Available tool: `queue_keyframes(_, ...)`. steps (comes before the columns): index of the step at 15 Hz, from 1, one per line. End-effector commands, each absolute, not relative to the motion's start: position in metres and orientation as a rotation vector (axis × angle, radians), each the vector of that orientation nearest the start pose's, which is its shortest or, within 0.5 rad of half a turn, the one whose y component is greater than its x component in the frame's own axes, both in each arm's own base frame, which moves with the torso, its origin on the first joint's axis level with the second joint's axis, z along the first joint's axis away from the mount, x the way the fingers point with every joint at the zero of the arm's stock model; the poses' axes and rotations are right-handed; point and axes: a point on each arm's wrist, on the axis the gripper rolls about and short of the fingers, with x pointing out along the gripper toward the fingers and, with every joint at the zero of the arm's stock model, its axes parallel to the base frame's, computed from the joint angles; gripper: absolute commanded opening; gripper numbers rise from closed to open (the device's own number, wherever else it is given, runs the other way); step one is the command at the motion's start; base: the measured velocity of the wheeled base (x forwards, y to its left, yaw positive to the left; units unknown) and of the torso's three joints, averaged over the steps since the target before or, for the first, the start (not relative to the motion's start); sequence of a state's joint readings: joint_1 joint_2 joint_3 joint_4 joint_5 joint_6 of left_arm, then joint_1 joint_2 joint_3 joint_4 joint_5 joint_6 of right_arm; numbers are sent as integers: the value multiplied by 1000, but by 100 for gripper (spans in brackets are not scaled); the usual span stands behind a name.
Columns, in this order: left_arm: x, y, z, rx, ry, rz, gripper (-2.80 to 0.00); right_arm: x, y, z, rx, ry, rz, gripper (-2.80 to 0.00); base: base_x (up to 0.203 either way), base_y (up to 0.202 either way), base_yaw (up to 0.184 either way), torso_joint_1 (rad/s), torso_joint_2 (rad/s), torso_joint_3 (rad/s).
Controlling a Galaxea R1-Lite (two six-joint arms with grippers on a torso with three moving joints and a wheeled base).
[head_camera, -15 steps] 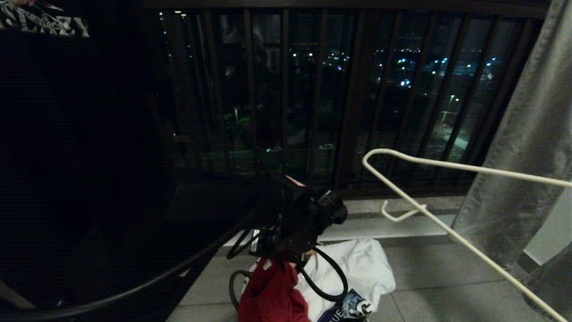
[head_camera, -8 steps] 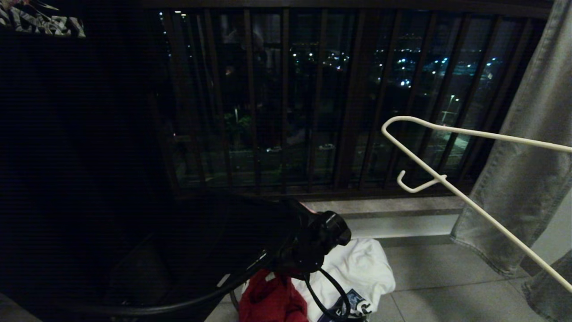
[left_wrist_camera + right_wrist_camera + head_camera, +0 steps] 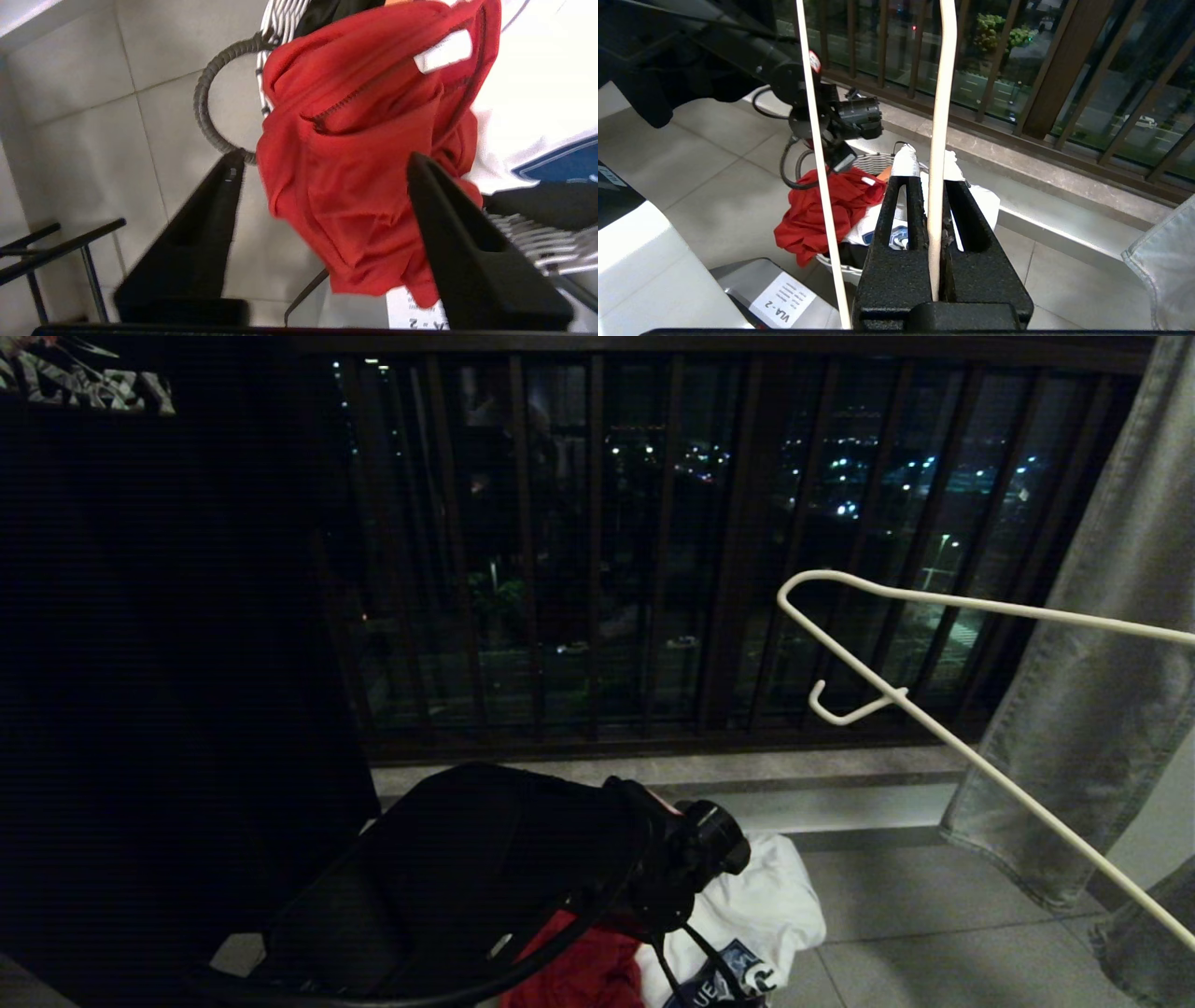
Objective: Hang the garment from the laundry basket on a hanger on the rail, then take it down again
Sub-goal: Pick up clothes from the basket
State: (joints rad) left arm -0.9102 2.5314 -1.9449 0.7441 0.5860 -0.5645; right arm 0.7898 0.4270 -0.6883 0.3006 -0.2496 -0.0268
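The garment is lying draped over the laundry basket, off the hanger. The left tool is hovering just above it, spread wide and empty. The right tool is pinching the bare hanger, far right. Hanging looks undone.

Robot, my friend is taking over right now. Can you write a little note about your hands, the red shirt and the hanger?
Left gripper: open, above the garment, holding nothing.
Right gripper: shut on the hanger, held up in the air on the robot's right.
The red garment lies half over the rim of the laundry basket, beside a white T-shirt.
Done: hanger in hand.
Left: pick up the garment, put it on the hanger, hang it on the rail, take it down.
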Motion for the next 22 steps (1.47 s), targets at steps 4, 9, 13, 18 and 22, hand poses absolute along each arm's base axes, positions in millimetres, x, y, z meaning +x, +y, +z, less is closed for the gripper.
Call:
queue_keyframes(4,280,-340,83,333,992,38,0,1,-7,241,-57,66,540,-280,0,0,0,0,0,0)
queue_keyframes(9,300,-324,82,333,1036,35,-280,22,14,247,-31,111,539,-280,0,0,0,0,0,0)
queue_keyframes(13,309,-324,56,385,1064,47,-280,25,18,247,-35,118,540,-280,0,0,0,0,0,0)
queue_keyframes(18,329,-329,35,312,994,38,-280,25,17,247,-36,120,539,-280,0,0,0,0,0,0)
queue_keyframes(22,333,-328,17,325,1018,53,0,25,18,246,-37,123,540,-280,0,0,0,0,0,0)
